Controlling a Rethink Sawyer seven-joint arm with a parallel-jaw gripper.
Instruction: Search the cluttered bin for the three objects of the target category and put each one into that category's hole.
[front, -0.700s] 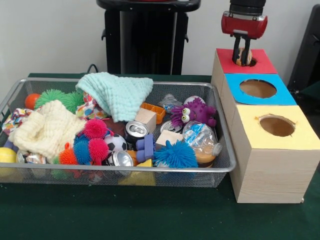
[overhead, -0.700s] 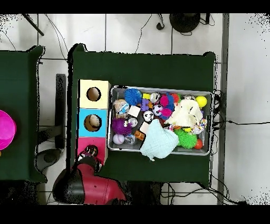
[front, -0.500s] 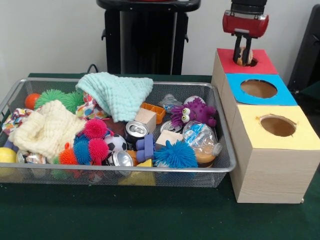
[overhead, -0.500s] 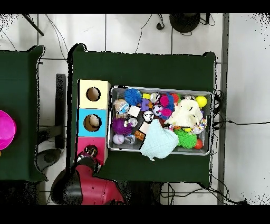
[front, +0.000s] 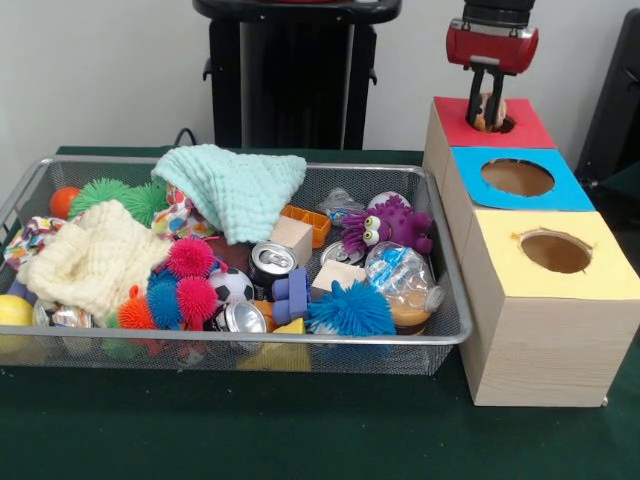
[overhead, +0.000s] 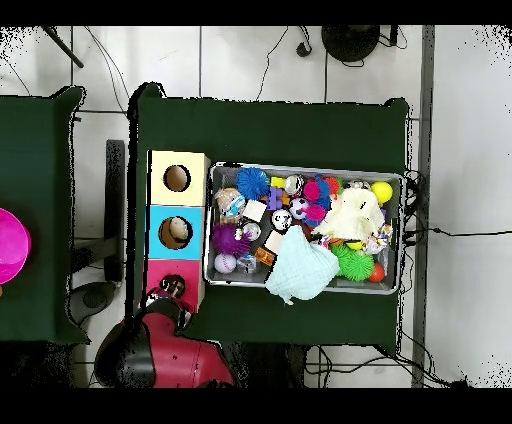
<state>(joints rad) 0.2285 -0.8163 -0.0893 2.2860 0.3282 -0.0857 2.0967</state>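
The pincer (front: 487, 108) is hanging over the red hole (front: 497, 122), its fingers closing around a small round tan ball (front: 486, 112). That drop looks nearly done; the bin (front: 452, 330) is holding plenty of clutter for searching.

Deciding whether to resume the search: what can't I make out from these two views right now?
- End effector over the red hole: the front view doesn't settle whether it grips the round brown object; overhead, the arm covers it.
- Under the green cloth and cream cloth: hidden in both views.
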